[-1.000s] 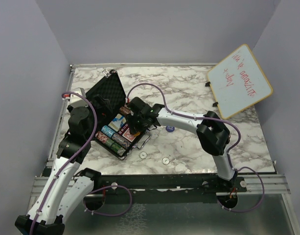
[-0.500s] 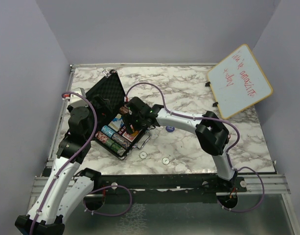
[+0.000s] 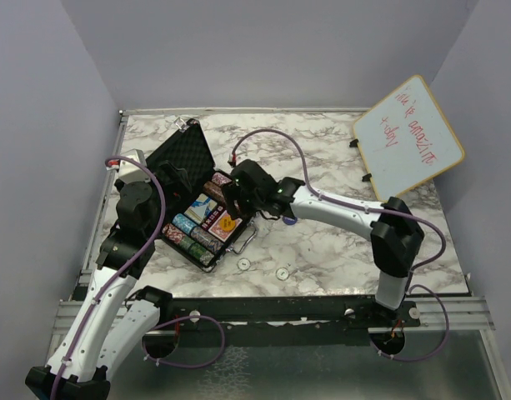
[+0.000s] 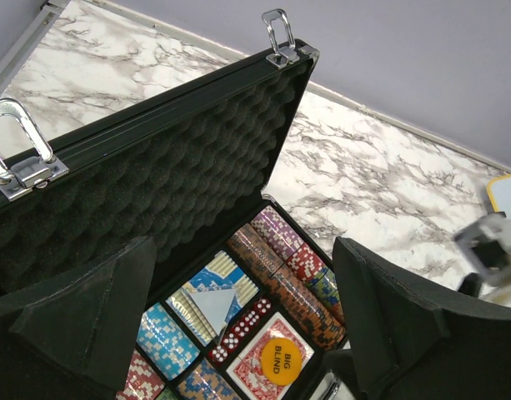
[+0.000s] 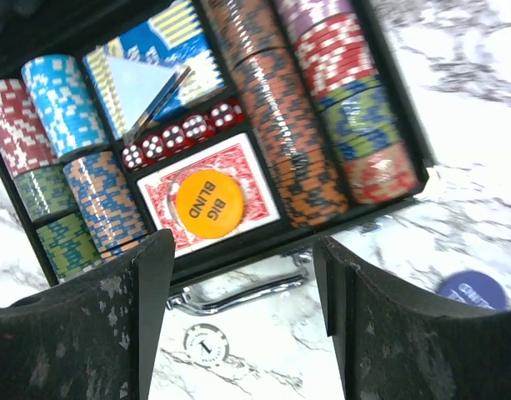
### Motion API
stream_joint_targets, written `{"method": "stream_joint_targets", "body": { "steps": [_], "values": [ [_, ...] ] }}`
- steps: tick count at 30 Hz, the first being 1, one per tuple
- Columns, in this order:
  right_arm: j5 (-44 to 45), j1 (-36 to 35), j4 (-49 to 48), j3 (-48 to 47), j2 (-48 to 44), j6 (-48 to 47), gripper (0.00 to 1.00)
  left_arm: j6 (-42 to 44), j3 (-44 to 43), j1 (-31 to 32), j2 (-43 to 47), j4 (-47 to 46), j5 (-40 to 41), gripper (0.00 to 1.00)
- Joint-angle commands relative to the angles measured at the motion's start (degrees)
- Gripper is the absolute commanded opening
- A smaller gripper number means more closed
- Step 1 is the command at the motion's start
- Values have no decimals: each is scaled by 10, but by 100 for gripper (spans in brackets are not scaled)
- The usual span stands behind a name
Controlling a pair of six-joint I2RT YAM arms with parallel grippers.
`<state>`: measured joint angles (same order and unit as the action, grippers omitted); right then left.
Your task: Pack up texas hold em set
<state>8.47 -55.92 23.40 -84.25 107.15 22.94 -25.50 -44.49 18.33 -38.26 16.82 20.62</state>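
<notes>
The black case (image 3: 238, 231) lies open at the table's left, its foam-lined lid (image 4: 155, 183) raised. Inside are striped chip stacks (image 5: 288, 125), a blue deck (image 5: 147, 67), red dice (image 5: 184, 133) and a red deck (image 5: 242, 179) with an orange "BIG BLIND" button (image 5: 207, 204) lying on it. My right gripper (image 5: 241, 242) hangs open over the case's front edge and silver handle (image 5: 238, 287), holding nothing. My left gripper (image 4: 242, 250) is open and empty above the case, in front of the lid. A white button (image 5: 205, 343) and a blue button (image 5: 473, 289) lie on the table outside the case.
Two white round buttons (image 3: 243, 263) (image 3: 282, 272) lie on the marble near the front edge. A wood-framed whiteboard (image 3: 409, 137) leans at the back right. Silver latches (image 4: 276, 33) stick up from the lid's rim. Grey walls enclose the table.
My right gripper has opened wider and drawn back from the red deck, leaving the orange button lying on it. The right elbow swung to the right. The left arm has stayed still.
</notes>
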Motion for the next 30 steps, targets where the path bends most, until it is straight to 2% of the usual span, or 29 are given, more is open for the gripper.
{"method": "stream_joint_targets", "body": {
  "steps": [1,10,20,30],
  "values": [
    [91,24,13,40,-46,6,73,3,3,-4,6,1,7,95],
    [46,135,49,112,-56,-22,72,4,3,-4,6,1,6,95],
    [-6,156,81,115,-1,-68,72,4,3,-4,6,0,6,95],
    [29,158,89,127,25,-63,71,4,3,-4,6,-1,5,95]
  ]
}}
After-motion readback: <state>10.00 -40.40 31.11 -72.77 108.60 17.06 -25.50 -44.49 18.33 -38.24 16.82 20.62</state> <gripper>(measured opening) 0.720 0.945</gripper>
